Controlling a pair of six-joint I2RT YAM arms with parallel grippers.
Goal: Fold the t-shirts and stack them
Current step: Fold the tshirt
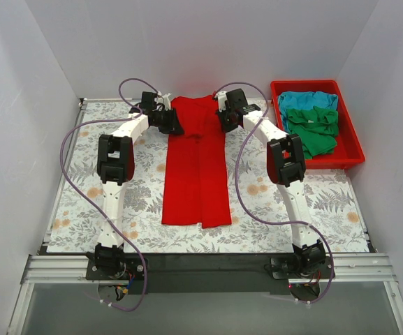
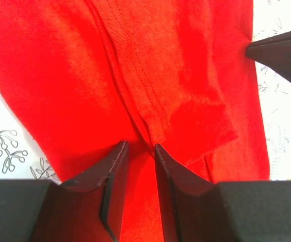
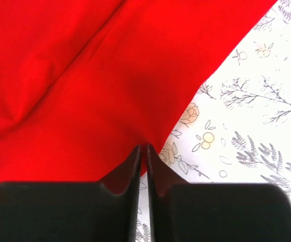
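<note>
Red t-shirt (image 1: 195, 174) is laid as a long strip down the middle of the tabletop (image 1: 82, 202), its sides folded in. Its far end is being let go at both edges, by the narrow left tool (image 2: 139, 146) and the nearly closed right tool (image 3: 143, 147). A crosswise fold is judged not to have begun. For it, both corners would have to be lifted evenly and carried toward the near edge.

White walls on 3 sides: back wall (image 1: 201, 42) at 12, side walls at 9 (image 1: 19, 105) & 3 (image 1: 393, 105). Table (image 1: 72, 209) in centre, top w/ white cover, grey leaf + tan flower print. Alu rail frame (image 1: 208, 264) along 6 edge. Grey surface (image 1: 208, 314) beyond at 6, maybe floor, can't tell. Light even, diffuse; shadows soft.
</note>
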